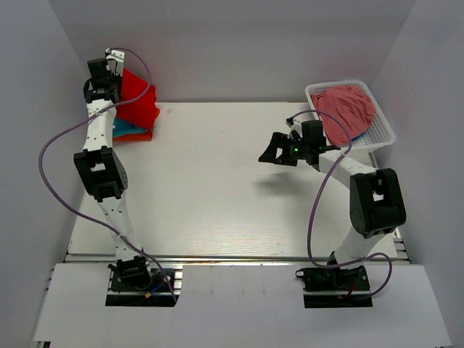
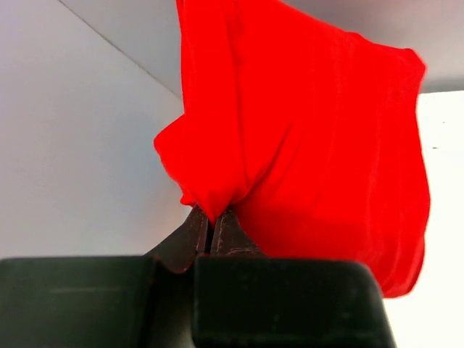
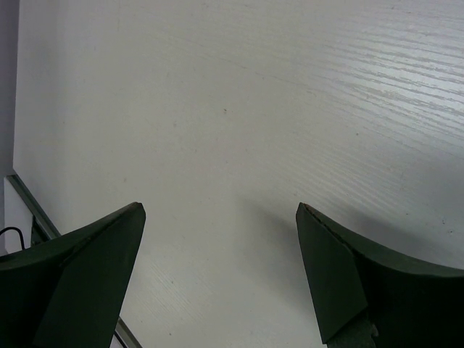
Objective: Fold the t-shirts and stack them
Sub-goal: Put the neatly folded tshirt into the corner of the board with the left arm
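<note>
In the far left corner my left gripper (image 1: 118, 70) is raised and shut on a bunched fold of the bright red t-shirt (image 1: 139, 100). The left wrist view shows that gripper (image 2: 212, 221) pinching the red t-shirt (image 2: 312, 145), which hangs from it in loose folds. Beneath the hanging cloth lie a folded teal t-shirt (image 1: 125, 127) and a folded orange t-shirt (image 1: 136, 136), mostly covered by the red one. My right gripper (image 1: 272, 150) hovers over the table right of centre, open and holding nothing. In the right wrist view, only bare table shows between the spread fingers of the right gripper (image 3: 221, 210).
A white mesh basket (image 1: 384, 123) stands at the back right holding a crumpled pinkish-red cloth (image 1: 346, 109). White walls close in the table on the left, back and right. A metal rail (image 1: 232, 258) runs along the table's near edge.
</note>
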Tool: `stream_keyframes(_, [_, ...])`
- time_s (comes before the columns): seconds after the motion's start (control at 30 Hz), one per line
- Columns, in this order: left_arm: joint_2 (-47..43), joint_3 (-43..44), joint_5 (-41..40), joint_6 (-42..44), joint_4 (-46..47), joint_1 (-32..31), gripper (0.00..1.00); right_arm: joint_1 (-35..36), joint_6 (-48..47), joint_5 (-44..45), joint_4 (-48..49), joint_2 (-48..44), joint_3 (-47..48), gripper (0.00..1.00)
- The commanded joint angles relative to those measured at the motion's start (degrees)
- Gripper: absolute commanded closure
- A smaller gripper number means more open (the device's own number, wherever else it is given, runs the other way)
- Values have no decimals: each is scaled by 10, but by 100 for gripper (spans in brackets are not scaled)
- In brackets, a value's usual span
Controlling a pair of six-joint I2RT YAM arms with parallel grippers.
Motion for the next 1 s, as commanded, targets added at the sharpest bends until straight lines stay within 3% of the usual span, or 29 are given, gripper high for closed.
stream_keyframes(0.0, [12,-5,-20,-9,28,10,100,1,4,-12,15,2,27,10])
stream_keyframes(0.13, [35,1,-115,-16,43,10,100,2,5,-16,14,14,33,10])
stream_keyframes(0.17, [44,1,-130,-16,48,15,76,4,7,-16,15,17,35,10])
stream_keyframes(0.23, [57,1,-189,-24,62,15,68,4,9,-17,16,22,36,10])
stream_keyframes(0.27, [66,13,-204,-32,62,15,54,6,10,-18,14,27,38,10])
stream_keyframes(0.3, [76,34,-229,-43,53,15,12,5,11,-18,14,27,40,10])
stream_keyframes(0.33, [96,41,-295,-50,63,15,0,5,11,-18,13,30,43,10])
stream_keyframes(0.43, [120,65,-370,-50,74,15,0,9,11,-22,11,35,46,10])
stream_keyframes(0.57, [101,52,-348,-77,73,15,0,12,9,-14,11,32,47,10])
stream_keyframes(0.8, [8,-21,-135,-163,65,15,0,22,9,-17,11,26,42,10])
stream_keyframes(0.97, [-17,-21,-92,-215,2,3,0,25,-6,-7,11,3,34,10])
